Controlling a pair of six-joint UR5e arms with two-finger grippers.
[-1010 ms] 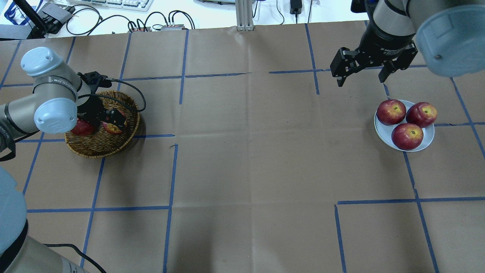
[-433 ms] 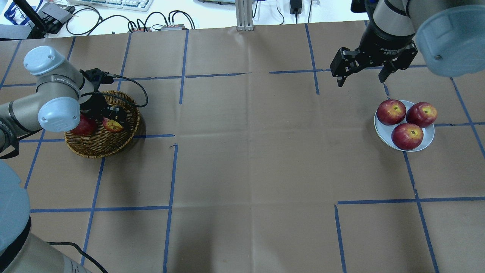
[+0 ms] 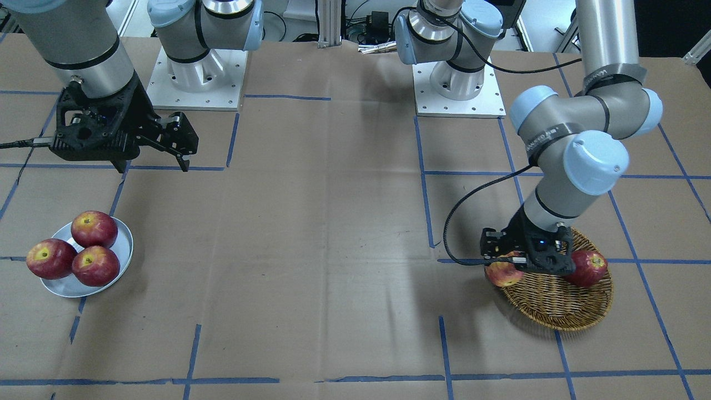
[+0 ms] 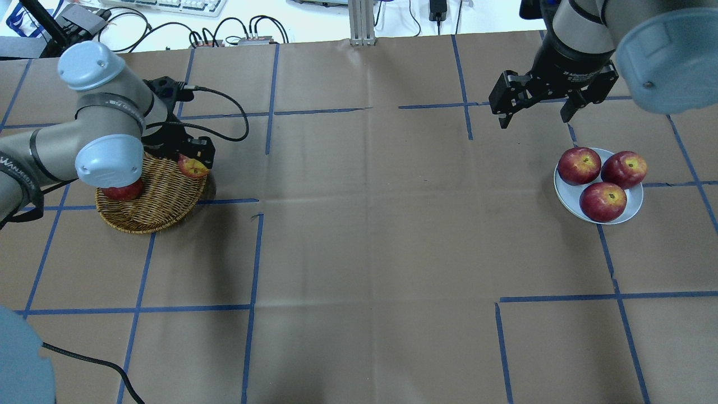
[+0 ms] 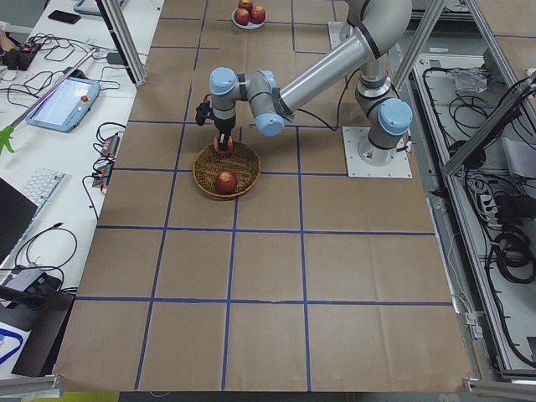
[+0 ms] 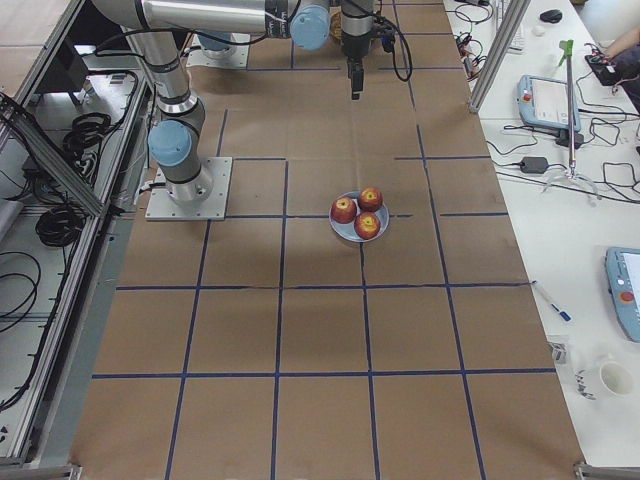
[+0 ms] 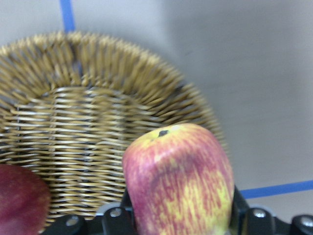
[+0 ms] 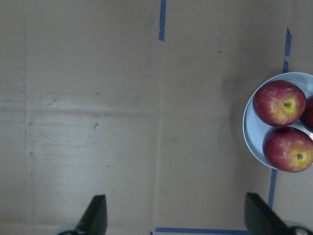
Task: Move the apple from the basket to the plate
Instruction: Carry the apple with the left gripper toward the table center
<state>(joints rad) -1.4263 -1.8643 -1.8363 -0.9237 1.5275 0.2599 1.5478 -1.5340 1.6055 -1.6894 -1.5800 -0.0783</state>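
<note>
Apple [image 4: 192, 167] higher in L claw [image 3: 508, 262], half-hidden

left grey arm [image 4: 106, 120] is bent, its black two-finger gripper [image 4: 194, 161] pointing down, clamped on the pale red-yellow streaked apple [image 7: 178, 186]. right black gripper [image 4: 534, 120] hangs wide open.

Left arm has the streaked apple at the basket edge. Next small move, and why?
Probably lift a little higher, then start moving toward the plate. The left gripper is shut on the apple, which hangs just above the basket rim, so clearing the wicker first looks safer. The plate sits far off on the robot's right, holding three red apples, near the open right gripper.
</note>
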